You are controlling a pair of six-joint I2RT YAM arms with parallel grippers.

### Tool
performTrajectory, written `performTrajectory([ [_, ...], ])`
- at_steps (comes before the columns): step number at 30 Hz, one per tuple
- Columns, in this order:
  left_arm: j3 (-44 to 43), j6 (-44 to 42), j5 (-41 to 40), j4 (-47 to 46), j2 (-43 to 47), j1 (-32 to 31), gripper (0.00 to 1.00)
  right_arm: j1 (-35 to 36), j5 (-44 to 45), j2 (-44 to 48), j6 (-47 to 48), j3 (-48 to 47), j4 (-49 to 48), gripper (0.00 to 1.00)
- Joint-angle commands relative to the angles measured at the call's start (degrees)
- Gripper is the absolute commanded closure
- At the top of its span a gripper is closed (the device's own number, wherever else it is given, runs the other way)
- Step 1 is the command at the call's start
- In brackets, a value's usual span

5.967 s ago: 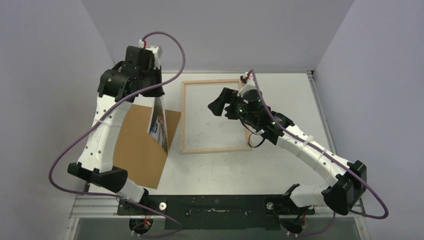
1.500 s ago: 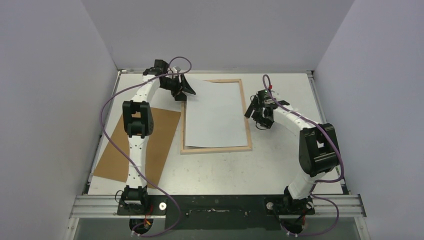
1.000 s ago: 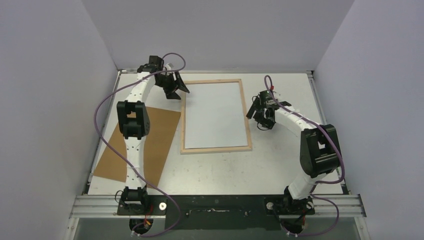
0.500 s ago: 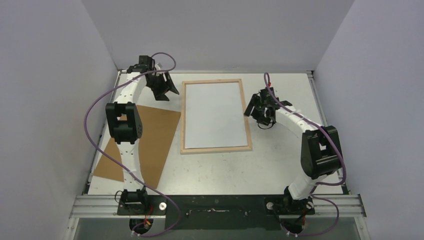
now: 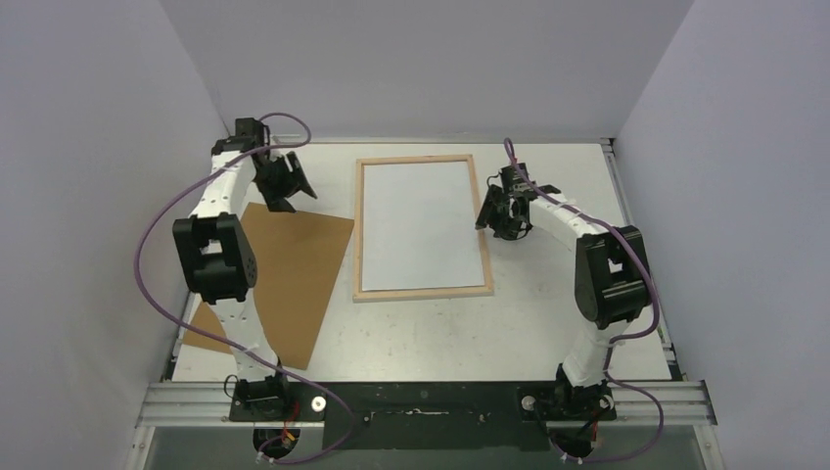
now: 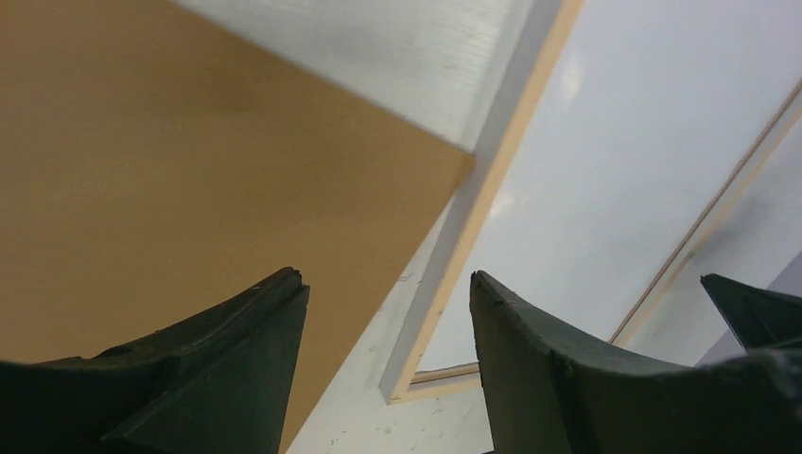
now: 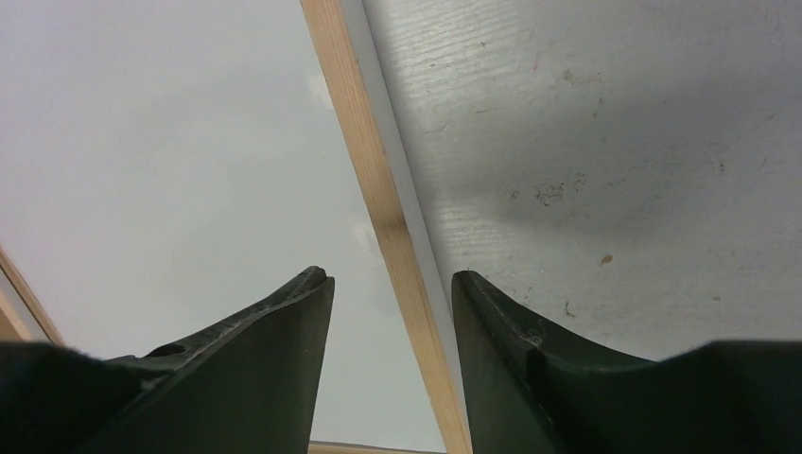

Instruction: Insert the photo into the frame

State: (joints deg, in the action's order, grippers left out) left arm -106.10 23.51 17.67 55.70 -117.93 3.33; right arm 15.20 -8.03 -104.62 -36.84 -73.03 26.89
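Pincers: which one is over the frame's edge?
The right pincer: the right rail of the frame runs between its fingers. The left pincer hangs left of it, near the brown board.

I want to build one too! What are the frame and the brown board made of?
The frame looks like pale bare wood: matte and unpainted on this side. The brown board looks like cardboard or fibreboard: thin, flat, dull tan; I cannot tell which.

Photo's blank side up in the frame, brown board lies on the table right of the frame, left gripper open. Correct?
One thing is off: the brown board lies left of the frame, not right of it, as the top external view shows. The rest holds: the photo sits blank side up in the frame, and the left gripper is open.
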Motion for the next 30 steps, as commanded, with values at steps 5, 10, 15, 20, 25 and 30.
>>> performTrajectory([
  [5, 10.2, 0.2, -6.4, -2.2, 11.1, 13.0, 0.38, -0.4, -0.6, 2.7, 0.9, -1.1, -0.4, 0.50],
  [10, 18.3, 2.1, -5.1, -5.5, 14.1, 19.6, 0.47, 0.7, -5.5, 3.5, 0.9, -1.3, -3.2, 0.47],
  [15, 24.1, 3.4, -2.7, -5.6, 17.0, 19.6, 0.65, 5.4, -9.9, 4.4, -0.7, -1.8, -7.2, 0.37],
  [20, 31.8, 3.8, -2.9, -3.8, 23.0, 19.6, 0.67, 12.8, -13.2, 3.3, -4.6, -3.5, -10.1, 0.30],
  [25, 39.8, 3.1, -5.1, -4.3, 28.9, 19.6, 0.61, 21.3, -13.8, 1.7, -7.2, -2.7, -14.6, 0.28],
  [30, 41.5, 2.3, -4.3, -2.9, 32.7, 19.6, 0.52, 30.2, -11.7, -0.6, -8.6, -6.6, -13.8, 0.28],
])
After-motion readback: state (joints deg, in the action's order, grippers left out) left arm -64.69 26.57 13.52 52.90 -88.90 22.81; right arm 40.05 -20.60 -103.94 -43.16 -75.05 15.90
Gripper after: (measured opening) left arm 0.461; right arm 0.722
